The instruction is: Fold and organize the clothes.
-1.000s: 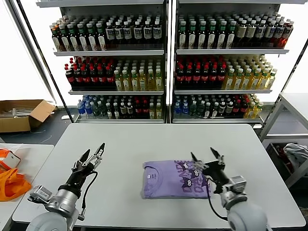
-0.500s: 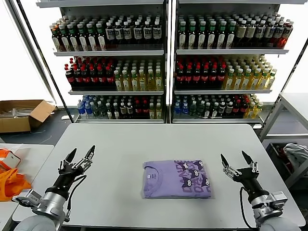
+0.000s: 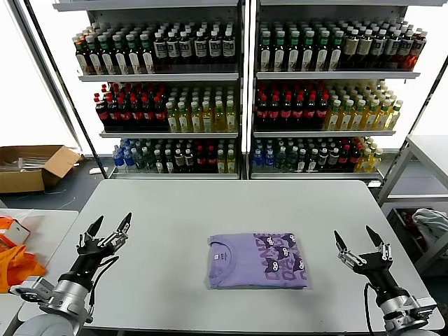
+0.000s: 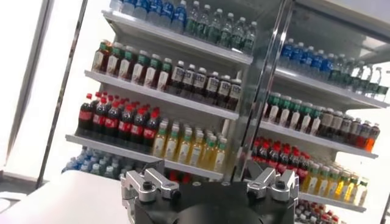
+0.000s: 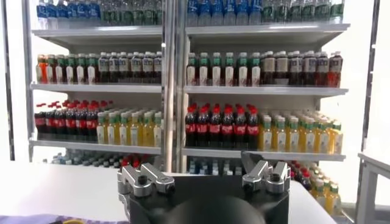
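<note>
The left gripper (image 3: pixel 107 228) hangs over the near left part of the light grey rectangular table (image 3: pixel 231 199), jaws spread wide and holding nothing. The right gripper (image 3: pixel 358 242) hangs over the near right part of the same table, jaws likewise spread wide and empty.

The folded lavender-purple short-sleeved T-shirt of soft fabric (image 3: pixel 255 260) lies flat on the table between the two grippers, well apart from each. It sits to the right of the left gripper and to the left of the right gripper, at about the same depth as the right gripper. Its white neck label (image 3: pixel 218 256) faces up on the end nearer the left gripper; the dark graphic print (image 3: pixel 280 257) covers the end nearer the right gripper. Neither gripper touches the garment.

Beyond both grippers, past the far edge of the table, stand two tall white metal shelving units (image 3: pixel 241 84) stocked with rows of drink bottles. Each wrist view shows its own gripper base pointed at these shelves.

To the outer left of the left gripper, off the table, lie an orange soft bag (image 3: pixel 15 266) and, farther back on the floor, an open brown cardboard box (image 3: pixel 31 164).
</note>
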Motion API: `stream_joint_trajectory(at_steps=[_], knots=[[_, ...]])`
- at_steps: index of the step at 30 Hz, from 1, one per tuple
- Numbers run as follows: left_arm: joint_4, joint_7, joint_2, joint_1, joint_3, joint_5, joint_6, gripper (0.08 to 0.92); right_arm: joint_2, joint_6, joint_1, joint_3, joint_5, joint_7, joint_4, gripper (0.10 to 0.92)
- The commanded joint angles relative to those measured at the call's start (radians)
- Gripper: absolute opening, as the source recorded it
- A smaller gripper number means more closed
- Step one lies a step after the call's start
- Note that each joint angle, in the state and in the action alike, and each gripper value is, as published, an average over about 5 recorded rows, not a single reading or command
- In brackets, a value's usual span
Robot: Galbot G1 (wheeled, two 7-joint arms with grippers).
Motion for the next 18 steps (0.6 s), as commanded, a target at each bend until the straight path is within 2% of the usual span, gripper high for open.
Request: stream_joint_trajectory(at_steps=[1, 9, 18], knots=[[0.008, 0.04, -0.001, 0.006, -0.035, 0.064, 0.04, 0.823, 0.011, 0.042, -0.043, 0.038, -0.033, -0.035, -0.01, 0.823], [-0.011, 0.077, -0.004, 0.003, -0.039, 0.069, 0.061, 0.823, 0.038, 0.048, -0.061, 0.027, -0.097, -0.032, -0.004, 0.823], [-0.028, 0.129, -0.02, -0.002, -0.084, 0.076, 0.122, 0.823, 0.056, 0.047, -0.086, 0.043, -0.067, -0.043, 0.009, 0.823]])
